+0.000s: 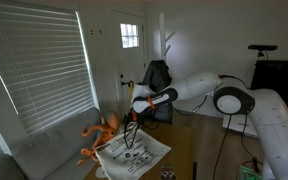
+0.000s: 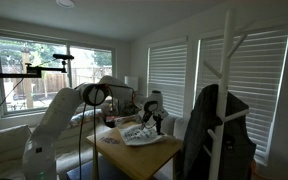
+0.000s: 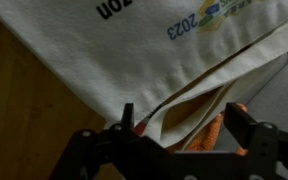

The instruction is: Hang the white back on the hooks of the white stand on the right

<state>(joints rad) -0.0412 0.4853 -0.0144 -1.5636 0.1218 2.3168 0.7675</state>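
The white bag [image 1: 132,152] lies flat on the table, with printed text on it; it also shows in both exterior views [image 2: 141,134] and fills the wrist view [image 3: 114,50]. My gripper [image 1: 134,124] hangs just above the bag's edge. In the wrist view my gripper [image 3: 182,125] is open, its two fingers on either side of the bag's strap and open mouth [image 3: 189,105]. The white stand [image 2: 225,70] rises at the near right with a black garment [image 2: 220,130] on it. It also shows far back in an exterior view [image 1: 167,42].
An orange plush toy [image 1: 98,136] lies beside the bag and shows under its edge in the wrist view [image 3: 220,130]. The wooden table [image 2: 134,152] carries the bag. A grey sofa [image 1: 44,150] and window blinds [image 1: 39,60] stand beside the table.
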